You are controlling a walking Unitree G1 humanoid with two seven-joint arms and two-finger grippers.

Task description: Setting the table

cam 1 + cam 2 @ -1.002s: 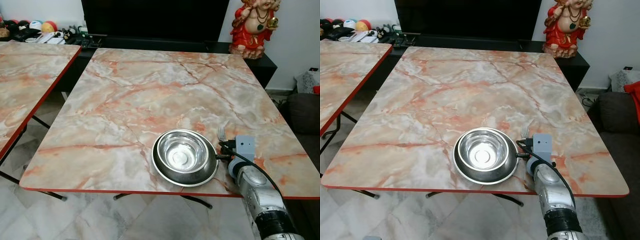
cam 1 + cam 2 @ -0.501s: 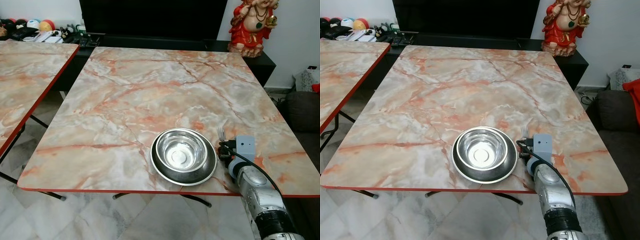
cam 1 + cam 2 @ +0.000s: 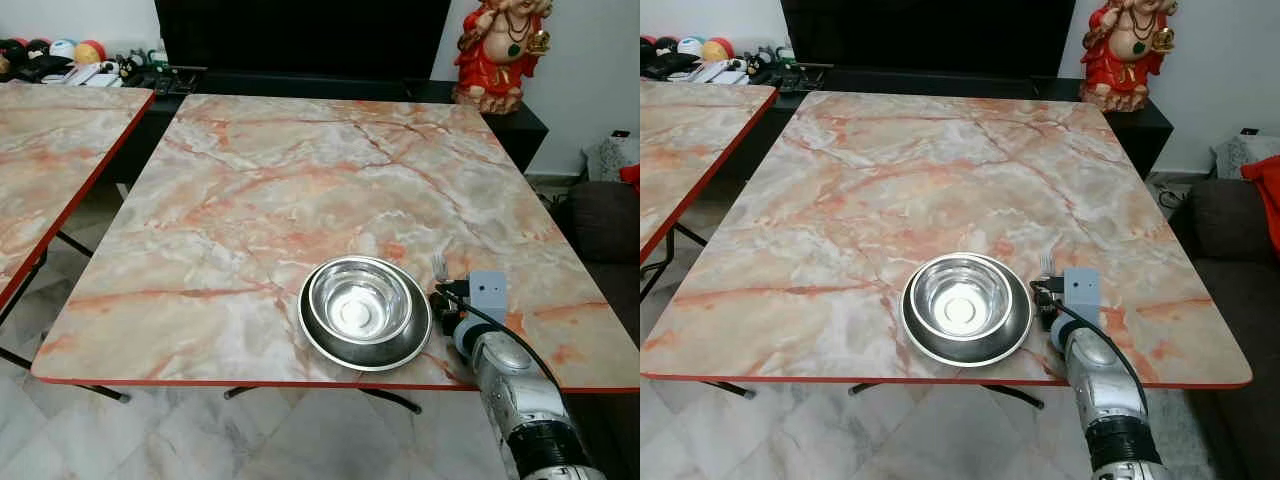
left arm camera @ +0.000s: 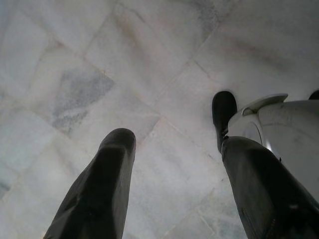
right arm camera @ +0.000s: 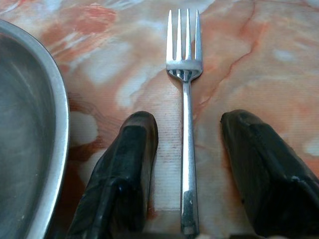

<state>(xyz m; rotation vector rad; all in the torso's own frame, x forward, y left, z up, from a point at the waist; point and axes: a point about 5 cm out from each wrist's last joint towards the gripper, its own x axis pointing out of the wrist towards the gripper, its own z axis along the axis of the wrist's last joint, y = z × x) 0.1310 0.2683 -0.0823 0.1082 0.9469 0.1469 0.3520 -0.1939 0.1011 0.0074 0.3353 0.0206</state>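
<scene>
Straddling fork (image 5: 185, 124), right end effector (image 5: 188, 149) open, gripping nothing — fork handle end cut off.

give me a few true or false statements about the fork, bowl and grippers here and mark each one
1. The fork lies flat on the marble table between the right gripper's open fingers. True.
2. The steel bowl sits inside a steel plate. True.
3. The fork is inside the bowl. False: it lies on the table on the bowl's right.
4. The left gripper holds a spoon. False: it is open, holds nothing and hangs over the floor tiles.
5. The fork's tines point back toward the robot. False: they point away from it, toward the table's far side.
</scene>
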